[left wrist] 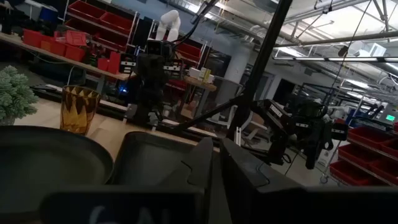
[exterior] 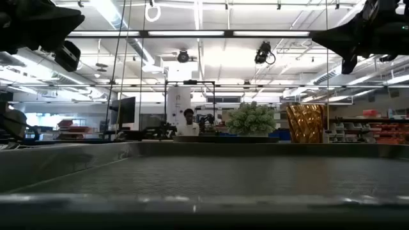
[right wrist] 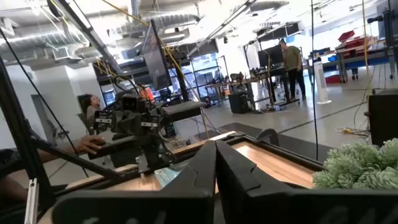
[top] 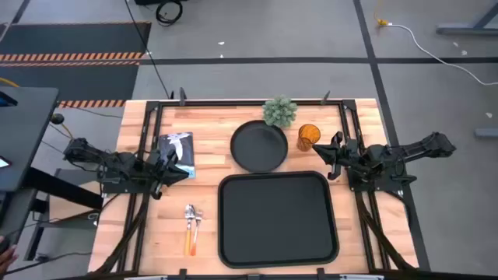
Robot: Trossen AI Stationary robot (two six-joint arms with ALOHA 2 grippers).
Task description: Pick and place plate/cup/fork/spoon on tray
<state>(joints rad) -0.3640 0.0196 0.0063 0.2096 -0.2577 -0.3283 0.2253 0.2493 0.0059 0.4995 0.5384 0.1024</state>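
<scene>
The black tray (top: 276, 219) lies at the table's near middle. The round black plate (top: 259, 145) lies flat just beyond it, and the amber cup (top: 308, 138) stands upright to the plate's right. The fork and spoon (top: 191, 225) lie side by side left of the tray, orange handles toward the near edge. My left gripper (top: 185, 172) hovers shut and empty left of the plate. My right gripper (top: 328, 160) hovers shut and empty near the cup. The cup (left wrist: 78, 109) and plate (left wrist: 50, 163) also show in the left wrist view.
A small green plant (top: 280, 111) stands at the far edge behind the plate and cup. A blue-and-white booklet (top: 178, 150) lies under my left gripper. Black frame rails run along the table's left, right and far sides. A person (right wrist: 87, 106) is beyond the table's left side.
</scene>
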